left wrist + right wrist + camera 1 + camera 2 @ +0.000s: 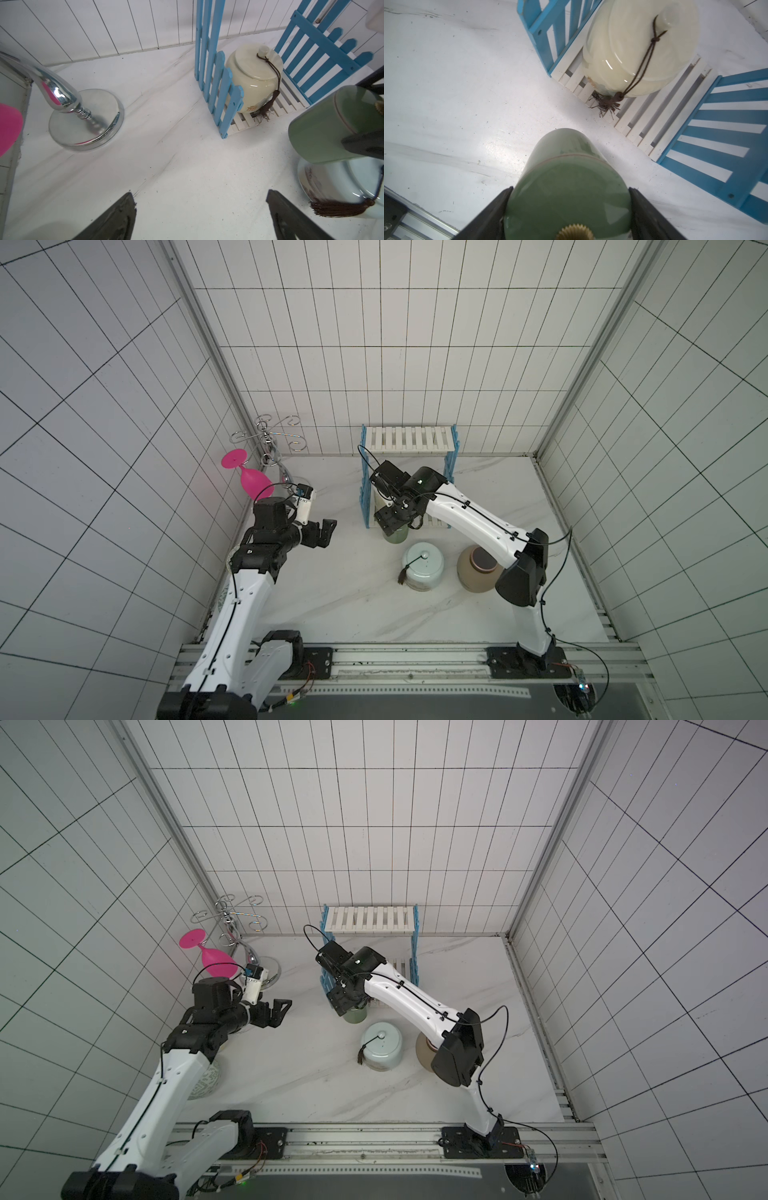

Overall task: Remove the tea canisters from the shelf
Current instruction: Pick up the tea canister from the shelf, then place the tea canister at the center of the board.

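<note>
The right gripper (570,193) is clamped on the lid end of the green canister (566,149), a jaw pressed against each side. The cylinder's long axis stands about upright, base towards the table (332,605). It is just in front of the lower board of the shelf (409,442), outside the blue pickets. Its base is clear of the marble. The coming move probably turns on this: the canister is still held well above the table, with the shelf edge just behind and the pale-blue jar (423,566) near in front, so it needs carrying to the open marble left of that jar. The tan jar (473,572) stands beside the pale-blue one, both off the shelf. The cream jar (252,76) sits on the lower tier between the picket sides, its tassel hanging over the front slats. It lies just beyond the right gripper, the nearer arm. The left gripper (323,532) hangs wide open and empty over clear table, well apart and aimed towards the shelf. A chrome stand (87,120) and a pink goblet (249,481) occupy the left corner. The surface is smooth white marble, walled by tile.
</note>
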